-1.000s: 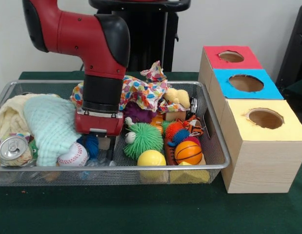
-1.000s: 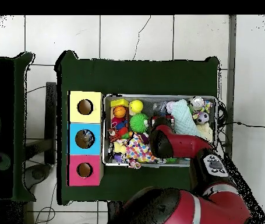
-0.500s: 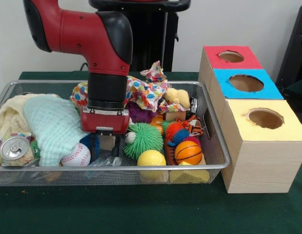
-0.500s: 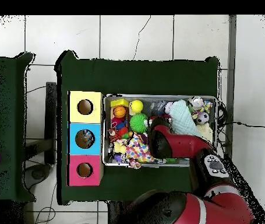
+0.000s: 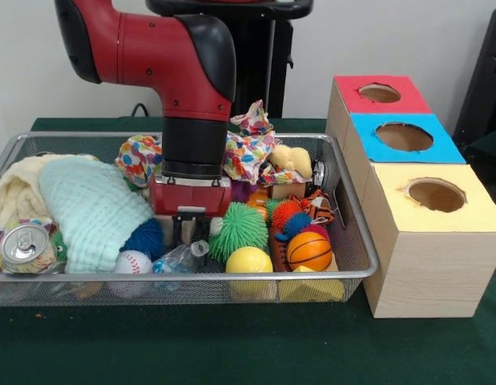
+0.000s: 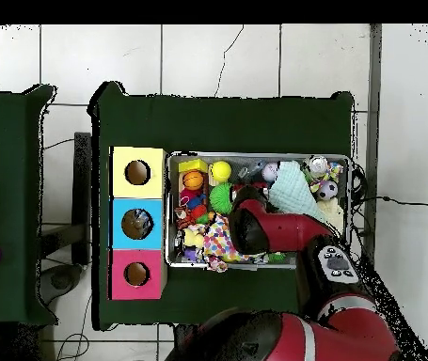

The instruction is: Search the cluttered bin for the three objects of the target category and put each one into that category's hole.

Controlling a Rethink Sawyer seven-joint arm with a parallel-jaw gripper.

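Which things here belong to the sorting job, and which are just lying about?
Job: pincer, wire bin, and the holed red box, blue box and yellow box.

Lying about, or possible targets (the category is not shown): mint cloth, soda can, baseball, plastic bottle, green spiky ball, yellow ball, mini basketball.

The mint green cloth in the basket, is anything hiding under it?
A baseball and a blue spiky ball poke out from under the mint green cloth, which lies over a cream towel. Anything deeper is covered.
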